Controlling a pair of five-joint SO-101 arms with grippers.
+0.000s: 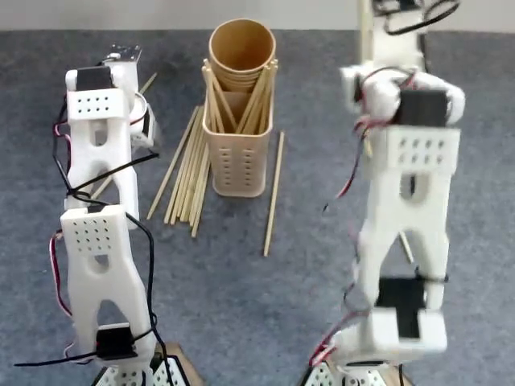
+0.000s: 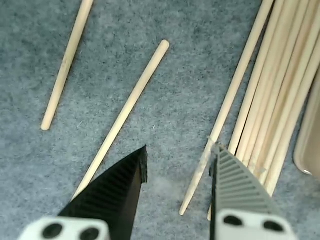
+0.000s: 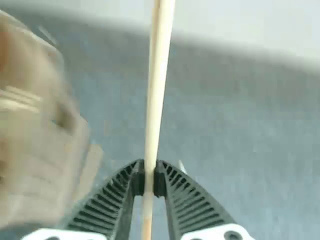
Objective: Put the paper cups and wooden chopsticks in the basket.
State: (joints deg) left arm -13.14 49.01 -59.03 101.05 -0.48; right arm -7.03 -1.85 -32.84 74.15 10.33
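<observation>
Several pale wooden chopsticks (image 1: 187,173) lie fanned just left of the basket (image 1: 236,165), and a lone stick (image 1: 274,193) lies just right of it. Nested tan cups (image 1: 241,48) and more sticks stand inside the basket. The left wrist view adds the left gripper (image 2: 180,152), spread open over the fanned chopsticks. The right wrist view shows the right gripper (image 3: 148,182), right of the basket, clamped on one smooth chopstick (image 3: 159,75)

You've got the grey table (image 1: 241,314) w/ the basket (image 1: 237,165) standing toward the far edge, approx mid-width. A loose chopstick bundle (image 1: 187,173) lies just beside its left-edge side. One single chopstick (image 1: 273,197) lies near the other side.
</observation>
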